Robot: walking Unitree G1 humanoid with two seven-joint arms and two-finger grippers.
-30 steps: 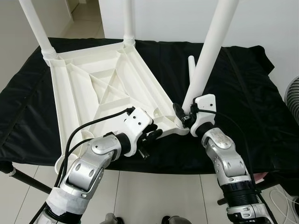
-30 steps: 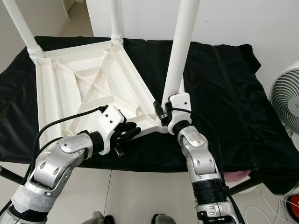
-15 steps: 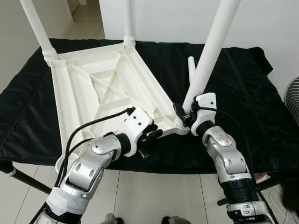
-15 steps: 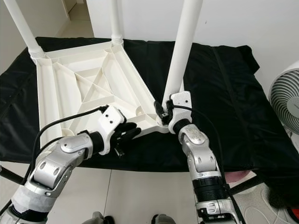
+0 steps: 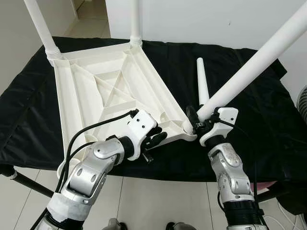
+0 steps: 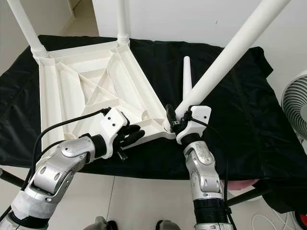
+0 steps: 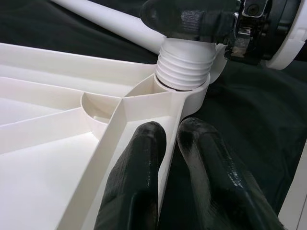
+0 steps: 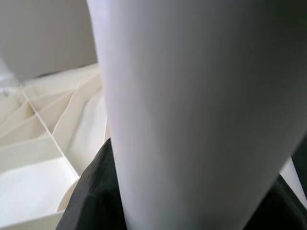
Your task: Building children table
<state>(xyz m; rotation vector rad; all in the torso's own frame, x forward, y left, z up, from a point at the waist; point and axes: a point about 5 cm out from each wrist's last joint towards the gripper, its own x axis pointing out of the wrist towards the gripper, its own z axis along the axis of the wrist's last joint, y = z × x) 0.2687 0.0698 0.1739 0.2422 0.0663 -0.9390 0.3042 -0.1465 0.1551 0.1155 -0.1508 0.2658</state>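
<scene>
A black cloth (image 5: 259,110) covers the tabletop; pale tiled floor (image 5: 158,201) lies below, a white wall (image 5: 201,19) behind. The white ribbed plastic children's table (image 5: 96,91) lies upside down on the cloth. Left gripper (image 5: 154,140), jaws closed on the table's near rim. Right gripper (image 5: 197,120), jaws clamped on a smooth tilted leg (image 5: 249,72) at the corner socket (image 7: 184,79). A loose leg (image 5: 202,84) lies alongside.
</scene>
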